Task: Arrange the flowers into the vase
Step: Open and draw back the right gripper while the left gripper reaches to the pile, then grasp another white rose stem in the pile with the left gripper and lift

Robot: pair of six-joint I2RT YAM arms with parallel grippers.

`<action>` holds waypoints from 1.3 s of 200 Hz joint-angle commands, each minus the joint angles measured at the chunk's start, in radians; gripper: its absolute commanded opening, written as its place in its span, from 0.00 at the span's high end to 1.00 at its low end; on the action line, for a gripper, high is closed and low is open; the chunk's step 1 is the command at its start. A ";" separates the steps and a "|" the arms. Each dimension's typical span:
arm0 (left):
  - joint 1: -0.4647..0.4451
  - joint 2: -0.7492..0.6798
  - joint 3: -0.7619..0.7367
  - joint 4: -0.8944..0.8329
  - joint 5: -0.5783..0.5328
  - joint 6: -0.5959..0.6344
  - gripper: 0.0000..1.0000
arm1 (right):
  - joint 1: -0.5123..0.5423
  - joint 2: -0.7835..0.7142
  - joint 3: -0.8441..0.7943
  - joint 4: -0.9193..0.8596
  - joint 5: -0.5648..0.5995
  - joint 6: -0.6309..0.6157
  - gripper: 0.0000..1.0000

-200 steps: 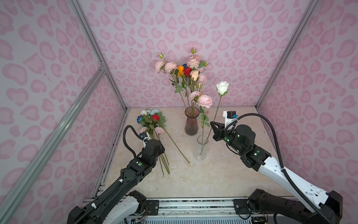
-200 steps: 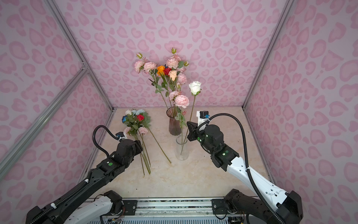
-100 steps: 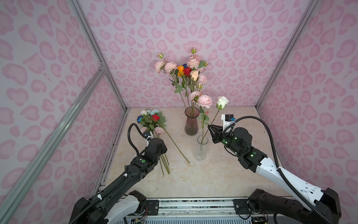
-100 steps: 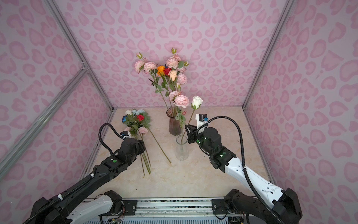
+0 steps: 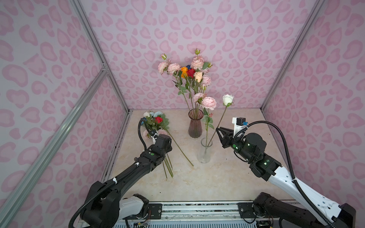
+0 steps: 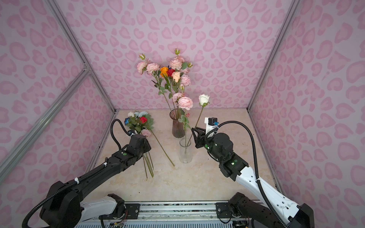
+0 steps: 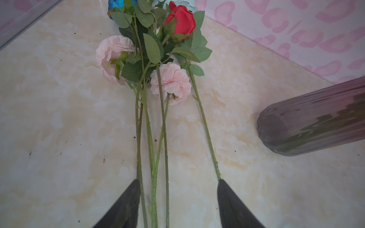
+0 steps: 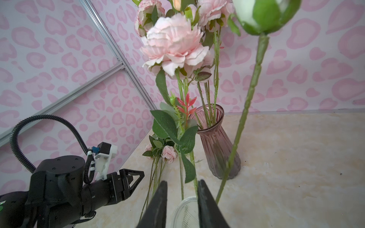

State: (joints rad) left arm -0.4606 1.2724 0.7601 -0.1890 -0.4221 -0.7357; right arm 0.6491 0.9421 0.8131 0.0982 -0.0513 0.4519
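A clear glass vase (image 5: 204,152) (image 6: 185,152) stands mid-table. It holds a pink flower (image 5: 209,103) and a white rose (image 5: 227,99) (image 6: 203,99) that leans right. My right gripper (image 5: 217,129) (image 8: 182,182) hovers just right of the vase's mouth, open. The rose's stem (image 8: 235,142) passes outside its jaws. Several flowers (image 5: 156,120) (image 6: 140,120) lie in a bunch at the back left. My left gripper (image 7: 177,197) is open low over their stems, with three stems between its fingers and a fourth at the right fingertip.
A ribbed purple vase (image 5: 195,126) (image 7: 316,118) full of pink, orange, red and cream flowers stands behind the clear one. One long stem (image 5: 181,152) runs from the bunch toward the clear vase. Pink patterned walls close in three sides.
The white rose came down into the clear vase. My right gripper then opened and let go of its stem. My left gripper moved forward and down over the bunch's stems.
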 commanded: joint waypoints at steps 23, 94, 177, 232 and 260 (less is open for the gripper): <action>0.087 0.080 0.045 0.011 0.038 -0.027 0.45 | 0.005 -0.040 -0.018 -0.033 0.032 -0.037 0.72; 0.127 0.251 0.174 0.036 0.139 0.048 0.60 | 0.005 -0.122 -0.039 -0.065 0.050 -0.062 0.73; 0.160 0.461 0.323 -0.072 0.005 0.030 0.63 | 0.004 -0.184 -0.080 -0.095 0.085 -0.073 0.74; 0.191 0.560 0.364 -0.055 0.042 0.055 0.76 | 0.004 -0.176 -0.101 -0.076 0.083 -0.067 0.74; 0.192 0.582 0.369 -0.025 0.080 0.093 0.76 | 0.004 -0.174 -0.106 -0.075 0.087 -0.068 0.75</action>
State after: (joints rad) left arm -0.2714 1.8404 1.1164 -0.2512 -0.3672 -0.6796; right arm 0.6525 0.7673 0.7132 -0.0040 0.0257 0.3882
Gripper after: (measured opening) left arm 0.240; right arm 0.256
